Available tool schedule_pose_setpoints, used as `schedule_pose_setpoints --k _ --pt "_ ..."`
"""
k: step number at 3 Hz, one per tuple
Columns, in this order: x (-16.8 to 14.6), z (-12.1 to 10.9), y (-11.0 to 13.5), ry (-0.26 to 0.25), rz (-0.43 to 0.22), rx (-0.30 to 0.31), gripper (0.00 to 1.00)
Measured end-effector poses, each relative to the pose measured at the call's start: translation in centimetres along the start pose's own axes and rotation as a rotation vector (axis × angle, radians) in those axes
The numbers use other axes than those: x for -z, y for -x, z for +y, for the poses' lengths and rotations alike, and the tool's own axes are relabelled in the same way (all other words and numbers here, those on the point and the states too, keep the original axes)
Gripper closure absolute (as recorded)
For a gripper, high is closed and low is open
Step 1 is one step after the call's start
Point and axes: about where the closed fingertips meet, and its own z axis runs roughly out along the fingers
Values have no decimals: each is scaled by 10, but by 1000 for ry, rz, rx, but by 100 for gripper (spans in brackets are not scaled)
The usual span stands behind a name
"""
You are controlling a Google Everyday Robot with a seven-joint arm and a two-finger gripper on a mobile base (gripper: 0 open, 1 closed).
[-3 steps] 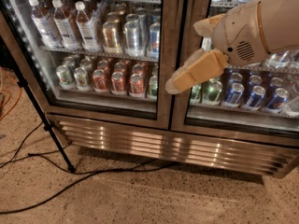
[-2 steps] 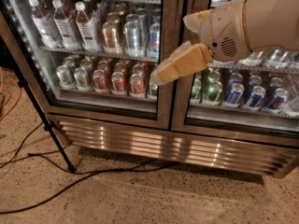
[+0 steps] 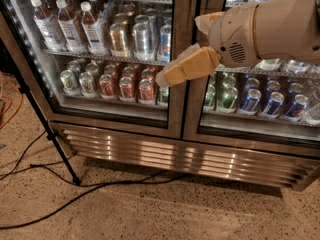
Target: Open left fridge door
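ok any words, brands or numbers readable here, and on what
No text can be read.
Bottle labels: too blurred.
Cans: too blurred.
Claw, in front of the right edge of the left door: no writing shows.

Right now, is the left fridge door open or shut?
Shut: left fridge door flush with the right door; gripper at their meeting edge.
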Motion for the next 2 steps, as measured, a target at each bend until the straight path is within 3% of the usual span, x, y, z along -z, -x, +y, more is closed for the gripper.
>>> schedule_pose_setpoints --k 2 --pt "-48 -74 -4 -184 -105 -61 0"
